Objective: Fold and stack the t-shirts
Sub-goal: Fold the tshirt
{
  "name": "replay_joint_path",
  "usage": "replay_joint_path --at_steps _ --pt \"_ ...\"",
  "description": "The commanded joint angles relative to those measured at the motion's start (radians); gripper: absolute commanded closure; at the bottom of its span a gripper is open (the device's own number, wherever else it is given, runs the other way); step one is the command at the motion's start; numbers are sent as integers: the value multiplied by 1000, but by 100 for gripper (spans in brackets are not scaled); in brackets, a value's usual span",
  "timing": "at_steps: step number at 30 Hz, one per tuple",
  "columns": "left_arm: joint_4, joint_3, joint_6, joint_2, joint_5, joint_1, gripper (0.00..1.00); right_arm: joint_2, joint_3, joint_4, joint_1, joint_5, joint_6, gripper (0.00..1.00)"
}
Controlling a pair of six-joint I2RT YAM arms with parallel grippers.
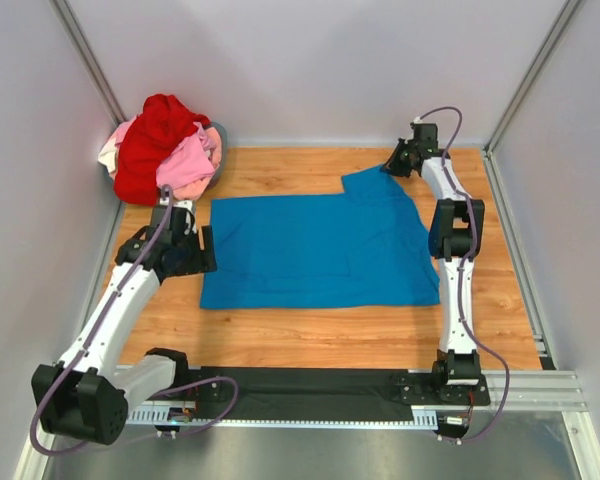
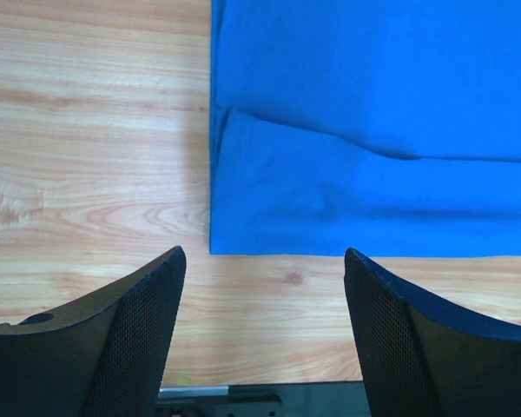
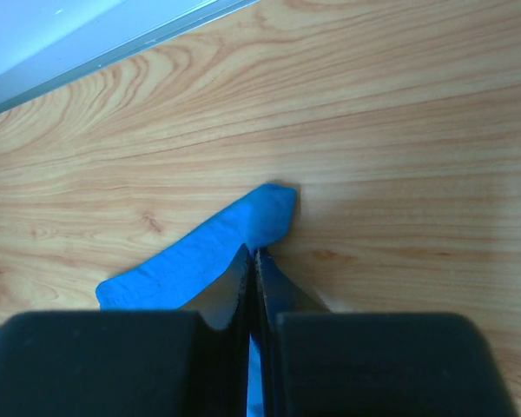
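Observation:
The bright blue t-shirt (image 1: pixel 320 250) lies spread flat on the wooden table, partly folded. My right gripper (image 1: pixel 392 167) is at its far right sleeve corner and is shut on the blue cloth (image 3: pixel 234 230), which sticks out past the fingertips. My left gripper (image 1: pixel 206 250) is open and empty at the shirt's left edge; in the left wrist view its fingers (image 2: pixel 139 321) frame bare wood just short of the shirt's corner (image 2: pixel 330 200). The red t-shirt (image 1: pixel 155 140), the light pink one (image 1: pixel 188 165) and a whitish one (image 1: pixel 110 155) lie in a crumpled pile at the back left.
White walls close in the table on the left, back and right. A black strip and metal rail (image 1: pixel 310 395) run along the near edge between the arm bases. Bare wood (image 1: pixel 320 335) shows in front of the blue shirt.

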State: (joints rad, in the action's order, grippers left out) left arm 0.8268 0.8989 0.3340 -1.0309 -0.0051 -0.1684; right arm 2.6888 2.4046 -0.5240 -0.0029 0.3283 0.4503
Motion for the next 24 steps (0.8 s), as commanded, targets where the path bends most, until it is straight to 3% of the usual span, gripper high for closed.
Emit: replay_joint_path --at_steps 1,5,11,17,21,24 --pt "-32 67 14 -58 -73 6 20 -53 -33 4 -6 -29 -41 100" --pt "-89 184 59 -220 -87 7 19 -131 -73 -22 -9 -102 -94 100" --pt "-120 521 120 -666 -149 15 27 -254 -183 -20 -40 -117 -124 100" --pt "-100 836 112 -986 -165 20 30 -319 -248 -38 -95 -156 -160 100" --pt "-40 1061 96 -1138 -144 18 30 -323 -243 -50 -124 -161 -179 100" --pt "-58 1149 89 -1218 -93 18 30 -313 -240 -62 -150 -150 -190 100"
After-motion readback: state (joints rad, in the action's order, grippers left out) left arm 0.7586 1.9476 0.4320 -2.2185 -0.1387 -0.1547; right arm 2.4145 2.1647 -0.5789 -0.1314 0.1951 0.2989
